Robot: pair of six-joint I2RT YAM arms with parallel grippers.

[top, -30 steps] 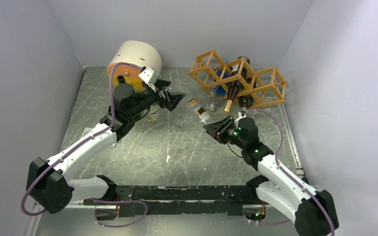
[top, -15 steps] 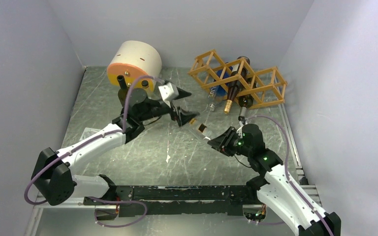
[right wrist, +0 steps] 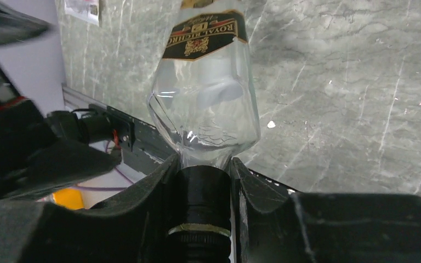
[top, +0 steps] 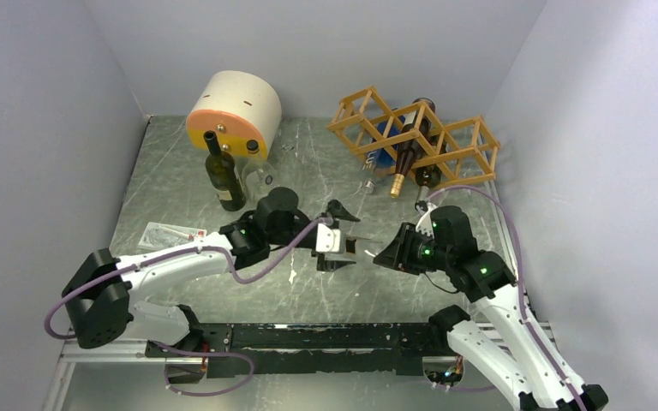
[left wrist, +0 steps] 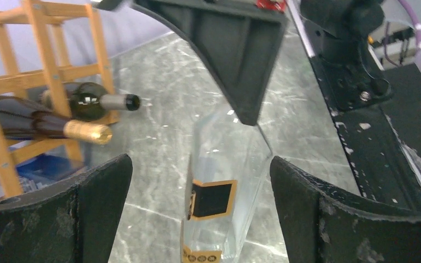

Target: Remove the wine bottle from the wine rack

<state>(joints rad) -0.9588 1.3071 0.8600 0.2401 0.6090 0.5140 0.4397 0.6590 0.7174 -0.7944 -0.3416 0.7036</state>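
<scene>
The wine bottle (top: pixel 348 248) is clear glass with square sides, a black-and-gold label and a black capped neck. It hangs level above the table's middle, clear of the orange-tan wine rack (top: pixel 415 137). My right gripper (top: pixel 391 254) is shut on its neck, seen close in the right wrist view (right wrist: pixel 204 181) below the bottle's shoulder (right wrist: pixel 208 104). My left gripper (top: pixel 338 237) is open, its fingers (left wrist: pixel 101 203) either side of the bottle's body (left wrist: pixel 227 164) without touching. The rack (left wrist: pixel 44 71) still holds two dark bottles (top: pixel 405 158).
A cream and orange cylinder (top: pixel 233 111) lies at the back left, with an upright dark green bottle (top: pixel 225 175) in front of it. A flat packet (top: pixel 170 234) lies behind the left forearm. The black rail (top: pixel 308 338) runs along the near edge.
My right gripper has carried the clear bottle away from the rack toward the near middle. The left arm swung over from the cylinder and now has its open jaws around the bottle's body.
</scene>
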